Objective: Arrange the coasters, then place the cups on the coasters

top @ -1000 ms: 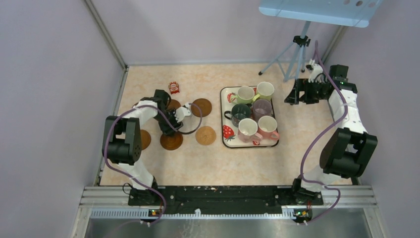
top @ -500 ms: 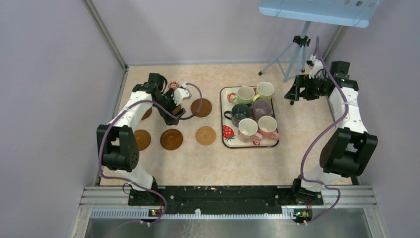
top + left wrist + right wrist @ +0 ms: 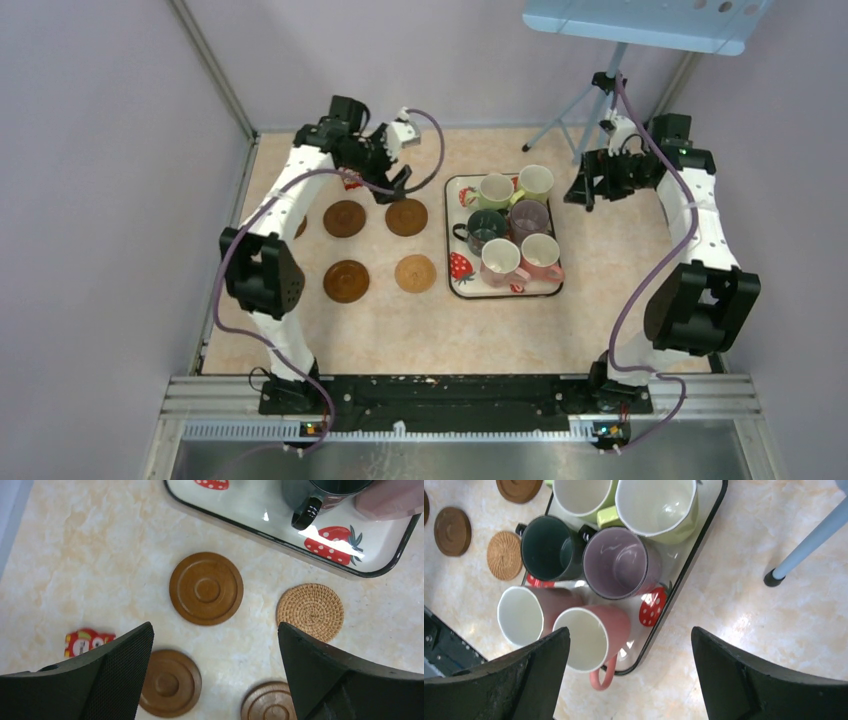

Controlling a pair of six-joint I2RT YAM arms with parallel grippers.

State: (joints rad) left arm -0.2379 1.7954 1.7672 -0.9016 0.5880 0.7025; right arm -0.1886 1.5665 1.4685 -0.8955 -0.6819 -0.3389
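1. The left gripper (image 3: 214, 645) has let go and lifted toward the far wall, its jaws wide with nothing between them.
2. The dark coaster (image 3: 345, 218) it was handling now lies flat in the back row, near another dark coaster (image 3: 406, 217) and behind the tan coaster (image 3: 415, 272).
3. The right gripper (image 3: 630, 632) hovers spread and empty beside the tray (image 3: 460, 268), where all 6 cups (image 3: 616, 562) still stand.
4. The coaster layout looks nearly settled, so moving cups likely comes next.

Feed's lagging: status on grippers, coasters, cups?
Left gripper open above coasters; right gripper open by tray. Visible coasters bare, six cups in tray. Red packet beside coasters.
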